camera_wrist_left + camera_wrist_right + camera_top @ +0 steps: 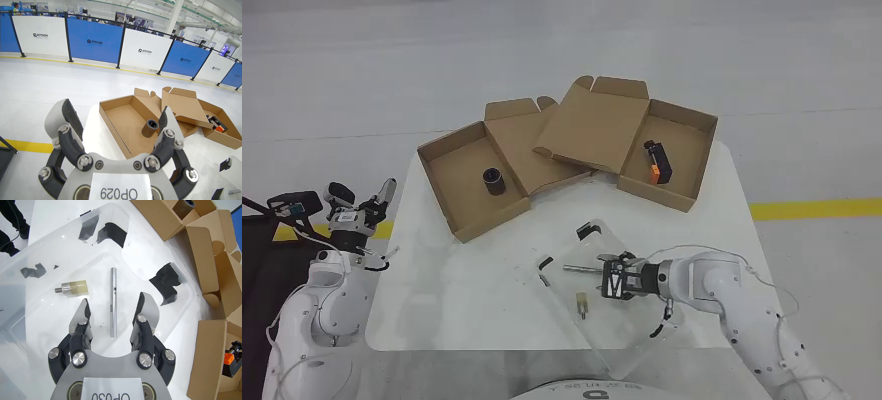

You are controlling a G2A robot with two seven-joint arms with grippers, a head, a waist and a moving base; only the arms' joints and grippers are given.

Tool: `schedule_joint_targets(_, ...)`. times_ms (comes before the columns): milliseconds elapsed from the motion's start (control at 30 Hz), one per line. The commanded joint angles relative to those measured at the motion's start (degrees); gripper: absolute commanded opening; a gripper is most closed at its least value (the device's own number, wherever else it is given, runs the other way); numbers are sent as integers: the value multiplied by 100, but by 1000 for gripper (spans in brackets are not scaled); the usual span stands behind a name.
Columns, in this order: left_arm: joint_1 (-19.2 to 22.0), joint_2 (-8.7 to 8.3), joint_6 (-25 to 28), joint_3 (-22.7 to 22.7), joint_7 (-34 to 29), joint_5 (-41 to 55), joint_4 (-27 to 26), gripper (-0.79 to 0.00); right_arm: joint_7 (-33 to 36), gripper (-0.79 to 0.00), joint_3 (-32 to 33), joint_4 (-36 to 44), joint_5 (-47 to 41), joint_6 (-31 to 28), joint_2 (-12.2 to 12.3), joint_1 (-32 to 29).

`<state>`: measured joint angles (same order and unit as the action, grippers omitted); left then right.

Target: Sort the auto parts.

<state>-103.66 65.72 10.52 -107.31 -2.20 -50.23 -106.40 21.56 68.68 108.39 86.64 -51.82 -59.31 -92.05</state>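
Steel rod point(577, 268) lies beneath my open right gripper point(113, 297), plug point(583, 303) at its six o'clock; I lower squarely and pinch mid-shaft.

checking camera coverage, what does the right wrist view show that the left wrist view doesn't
Right wrist view alone: the right gripper, fingers open, and a cream-sleeved threaded stud. Left wrist view alone: the left gripper, fingers open, and the blue-and-white fence panels in the background. Both: the open cardboard boxes, the dark cylindrical bushing in one, and the orange-and-black part in another.
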Motion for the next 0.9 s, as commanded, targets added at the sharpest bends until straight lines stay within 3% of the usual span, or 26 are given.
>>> schedule_joint_targets(0,0,0,0,0,0,0,0,0,150,-406,-111,-14,-9,115,-16,54)
schedule_joint_targets(300,0,0,0,0,0,0,0,0,738,-394,-643,-419,-397,586,-140,650)
schedule_joint_targets(867,0,0,0,0,0,0,0,0,2018,-434,-1469,-1042,-868,799,-300,1351)
